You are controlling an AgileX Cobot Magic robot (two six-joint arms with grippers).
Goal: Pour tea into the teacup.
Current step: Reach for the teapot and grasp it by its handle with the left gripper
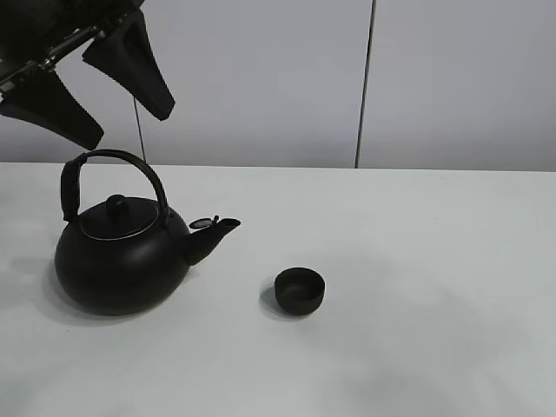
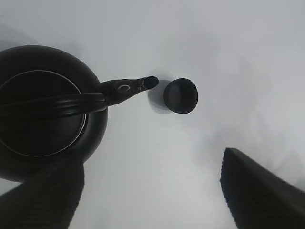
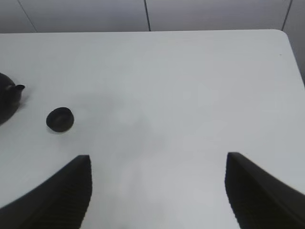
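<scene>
The small dark teacup point(image 1: 300, 289) stands upright on the white table point(image 1: 417, 261), just right of the spout of a big black kettle point(image 1: 122, 256) with an arched handle. My left gripper point(image 1: 129, 126) hangs open in the air above the kettle's handle, touching nothing. The left wrist view looks down between the open left gripper point(image 2: 150, 160) fingers at the kettle point(image 2: 43, 109) and teacup point(image 2: 181, 95). My right gripper point(image 3: 158, 160) is open and empty, well to the right of the teacup point(image 3: 60, 119); the kettle point(image 3: 7, 102) shows at the frame's edge.
A pale wall with a dark vertical seam point(image 1: 365, 87) rises behind the table. The table's far right corner point(image 3: 283, 33) shows in the right wrist view. Bare white tabletop point(image 3: 181, 95) spreads to the right of the teacup.
</scene>
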